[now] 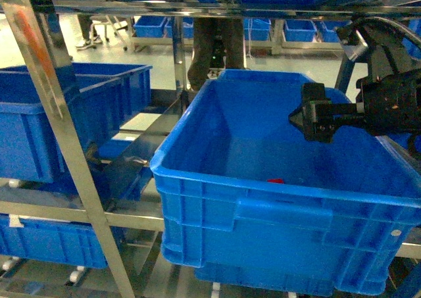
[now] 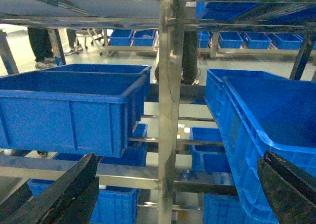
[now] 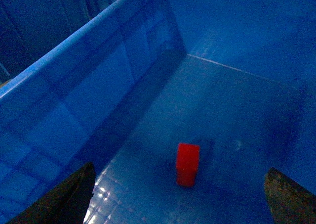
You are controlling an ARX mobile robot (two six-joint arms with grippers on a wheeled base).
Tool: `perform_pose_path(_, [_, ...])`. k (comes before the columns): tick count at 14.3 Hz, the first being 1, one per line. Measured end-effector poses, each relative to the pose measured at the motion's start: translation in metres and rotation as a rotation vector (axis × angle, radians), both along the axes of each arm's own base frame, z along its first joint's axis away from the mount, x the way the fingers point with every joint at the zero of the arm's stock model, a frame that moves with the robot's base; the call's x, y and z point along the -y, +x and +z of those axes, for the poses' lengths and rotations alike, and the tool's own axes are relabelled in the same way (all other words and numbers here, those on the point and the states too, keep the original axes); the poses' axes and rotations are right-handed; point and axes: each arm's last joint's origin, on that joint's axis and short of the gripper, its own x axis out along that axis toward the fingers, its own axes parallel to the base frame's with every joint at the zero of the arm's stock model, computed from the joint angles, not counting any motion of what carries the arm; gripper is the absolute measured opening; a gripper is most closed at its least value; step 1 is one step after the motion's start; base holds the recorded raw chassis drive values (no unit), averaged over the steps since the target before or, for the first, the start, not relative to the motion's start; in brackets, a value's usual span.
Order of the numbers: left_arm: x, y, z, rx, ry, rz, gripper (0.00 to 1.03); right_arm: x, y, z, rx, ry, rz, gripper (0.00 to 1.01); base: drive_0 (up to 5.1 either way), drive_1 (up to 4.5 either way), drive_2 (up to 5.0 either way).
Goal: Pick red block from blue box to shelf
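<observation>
My right end effector (image 1: 296,119) hangs above the interior of the blue box (image 1: 217,173), fingers spread wide, holding nothing. In the right wrist view both fingertips (image 3: 66,197) frame the lower corners, well apart. The red block (image 3: 187,163) stands on the box floor between them, well away from the left wall, touching neither finger. In the head view only a sliver of the red block (image 1: 275,180) shows above the near rim. The blue box sits on a rail of the shelf (image 1: 62,133), beside other blue crates (image 1: 39,124). My left end effector (image 2: 173,194) is open wide, empty, facing a shelf upright (image 2: 169,105) with a blue crate (image 2: 64,110) to its left.
</observation>
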Motion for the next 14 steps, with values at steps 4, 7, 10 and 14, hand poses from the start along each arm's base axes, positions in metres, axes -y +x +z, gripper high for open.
perform_pose_path(4, [0.000, 0.000, 0.000, 0.000, 0.000, 0.000, 0.98, 0.010, -0.049, 0.012, 0.014, 0.044, -0.018, 0.98, 0.0, 0.00, 0.0])
perform_pose_path(7, [0.000, 0.000, 0.000, 0.000, 0.000, 0.000, 0.98, 0.035, -0.079, 0.054, 0.237, -0.010, -0.125, 0.98, 0.0, 0.00, 0.0])
perform_pose_path(10, [0.000, 0.000, 0.000, 0.000, 0.000, 0.000, 0.98, 0.060, -0.119, 0.067, 0.404, -0.151, -0.252, 0.98, 0.0, 0.00, 0.0])
perform_pose_path(14, [0.000, 0.000, 0.000, 0.000, 0.000, 0.000, 0.98, 0.066, -0.155, 0.069, 0.442, -0.203, -0.279, 0.98, 0.0, 0.00, 0.0])
